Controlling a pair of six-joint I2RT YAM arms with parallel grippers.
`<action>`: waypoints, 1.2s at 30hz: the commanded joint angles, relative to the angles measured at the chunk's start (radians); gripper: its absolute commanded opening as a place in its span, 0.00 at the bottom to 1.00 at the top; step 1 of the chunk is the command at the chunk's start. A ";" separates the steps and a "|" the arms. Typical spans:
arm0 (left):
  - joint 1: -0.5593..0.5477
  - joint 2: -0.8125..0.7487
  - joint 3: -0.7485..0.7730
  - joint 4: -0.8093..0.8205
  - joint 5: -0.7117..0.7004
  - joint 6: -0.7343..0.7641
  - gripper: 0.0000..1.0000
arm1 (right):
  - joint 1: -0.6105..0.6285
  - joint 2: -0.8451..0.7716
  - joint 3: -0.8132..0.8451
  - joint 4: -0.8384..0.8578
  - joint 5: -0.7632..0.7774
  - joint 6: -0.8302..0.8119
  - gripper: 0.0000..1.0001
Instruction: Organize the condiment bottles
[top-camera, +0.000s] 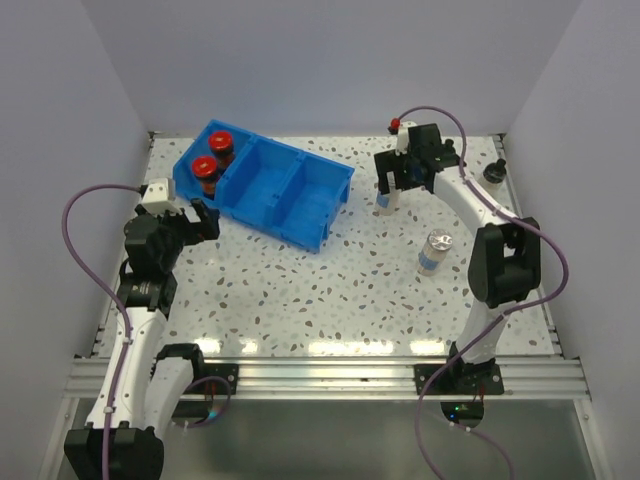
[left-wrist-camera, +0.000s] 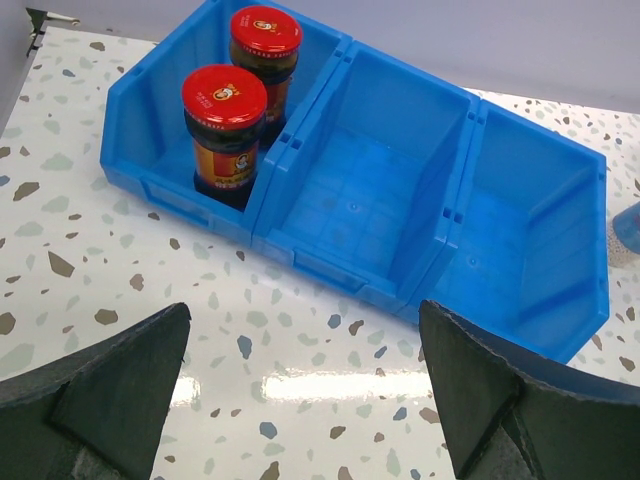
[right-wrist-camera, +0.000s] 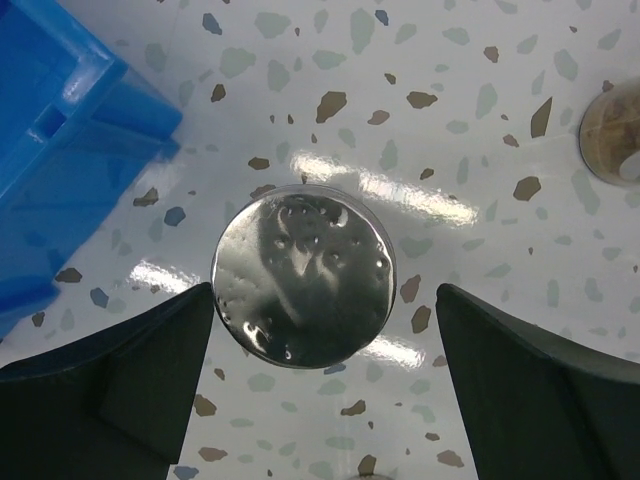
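Standing toward the far-left corner of the counter (top-camera: 300, 290): one blue bin (top-camera: 300, 195), three compartments in a row, set at an angle to the counter edges.

Item 1–2. Two red-capped jars (left-wrist-camera: 225, 130) (left-wrist-camera: 265, 50), dark contents, yellow-and-red labels. Both are upright, one behind the other, in the bin's end compartment nearest the left edge of the counter. In the left wrist view the two look almost touching.

Item 3. Silver-capped jar (right-wrist-camera: 303, 275), clear, blue label, upright on the counter just off the bin's right-hand end, toward the far edge. The right claw (right-wrist-camera: 325, 295) hangs directly over it, released, one finger on each side of the cap. A gap shows between the cap and one finger (right-wrist-camera: 540, 390); contact on the other side cannot be told.

Item 4. Second silver-capped jar (top-camera: 435, 252), same make, upright. It stands well apart from the first, nearer the middle of the right half of the counter.

Item 5. Small black-capped jar (top-camera: 494, 172), pale, upright, close to the right edge toward the far-right corner.

Left claw (top-camera: 203, 218): released, fingers spread wide, holding nothing. It is well above the counter by the left edge, just short of the bin's near side and facing it.
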 joint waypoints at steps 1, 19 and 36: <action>0.004 -0.012 0.001 0.028 -0.005 0.002 1.00 | 0.007 0.022 0.066 0.016 0.013 0.026 0.95; 0.004 -0.028 0.001 0.027 -0.001 0.003 1.00 | 0.044 -0.047 0.158 -0.044 -0.028 -0.136 0.00; 0.005 -0.017 0.001 0.028 -0.009 0.006 1.00 | 0.237 0.004 0.558 -0.117 -0.134 -0.205 0.00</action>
